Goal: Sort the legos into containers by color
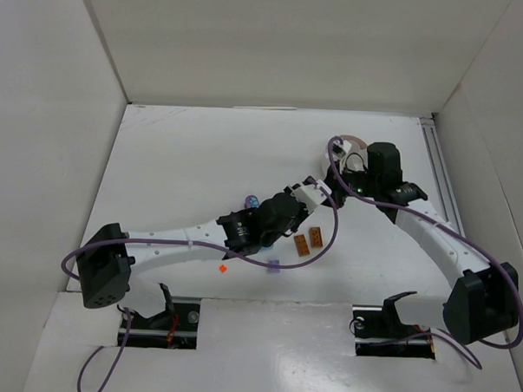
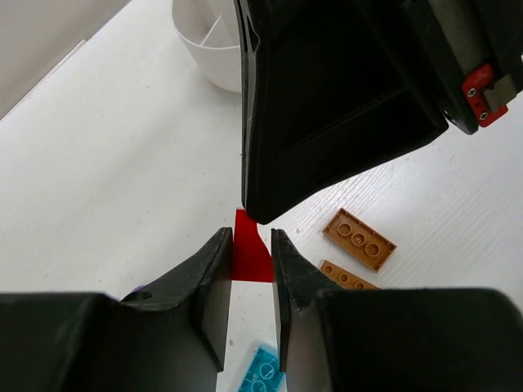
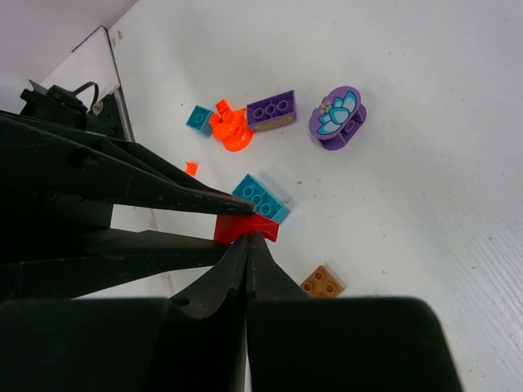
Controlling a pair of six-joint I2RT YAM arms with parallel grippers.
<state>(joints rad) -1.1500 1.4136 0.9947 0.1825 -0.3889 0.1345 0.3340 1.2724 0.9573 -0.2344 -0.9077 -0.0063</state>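
My left gripper [image 2: 249,237] is shut on a small red lego piece [image 2: 252,257] and holds it above the table. My right gripper [image 3: 249,239] is shut, and its tips touch the edge of the same red piece [image 3: 243,227]. I cannot tell whether they pinch it. In the top view both grippers meet mid-table, the left [image 1: 318,191] and the right [image 1: 333,182]. The white dish [image 2: 208,53] stands just beyond them, mostly hidden under the right arm in the top view [image 1: 349,139]. Two brown bricks [image 2: 359,239] and a teal brick [image 2: 263,371] lie below.
An orange piece [image 3: 231,131], a purple brick [image 3: 271,110], a purple round piece with a teal flower [image 3: 337,118], a small teal bit [image 3: 198,118], a teal brick [image 3: 261,198] and a brown brick [image 3: 323,282] lie on the table. White walls enclose the table.
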